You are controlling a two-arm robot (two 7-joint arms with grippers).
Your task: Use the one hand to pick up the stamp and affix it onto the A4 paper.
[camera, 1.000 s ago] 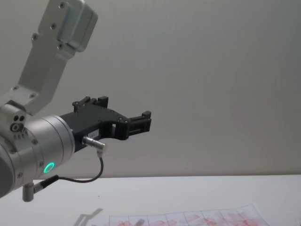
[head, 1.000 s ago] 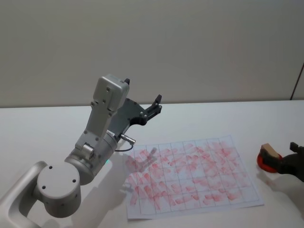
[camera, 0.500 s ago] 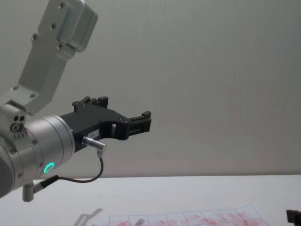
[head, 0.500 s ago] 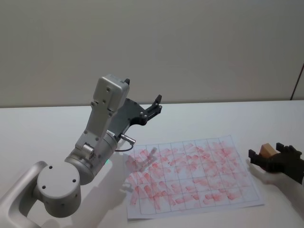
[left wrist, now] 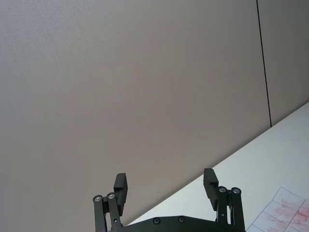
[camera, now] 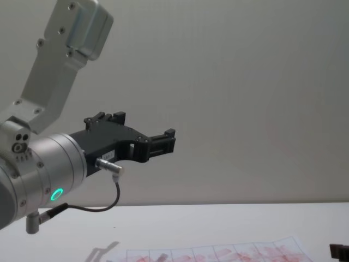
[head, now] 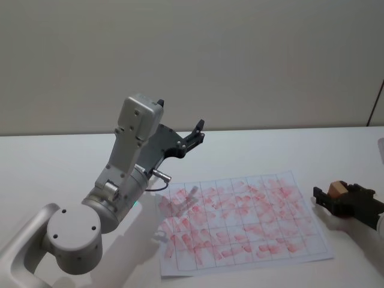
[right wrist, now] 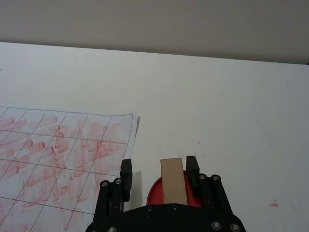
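Right claw: The right claw [right wrist: 159,166] is seen low over the tabletop [head: 270,150] at the right edge of the head view, just beside the right edge of the A4 paper [head: 240,222].
Right claw state: It is partly open. Its fingers are set on either side of the stamp [right wrist: 173,180]; one finger lies against the block and a clear gap is left at the other.
Stamp: The tan block is stood upright on a red pad [right wrist: 153,191], which is seen under it in the right wrist view, close to the sheet's corner.
Left arm: The left arm [head: 129,162] is raised at the left, bent up and forward, with a green light ring [camera: 56,194] lit on its wrist.
Left claw: The left claw [left wrist: 164,180] is held high above the tabletop, pointed towards the wall [head: 240,60], its fingers spread wide with nothing between them.
A4 paper: The sheet is laid flat, ruled into boxes that are smeared with red prints.
Surface: The tabletop is white, and a few faint red specks are seen on it near the pad.
Room: A plain grey-beige wall is seen behind, crossed by a dark vertical seam [left wrist: 263,63].
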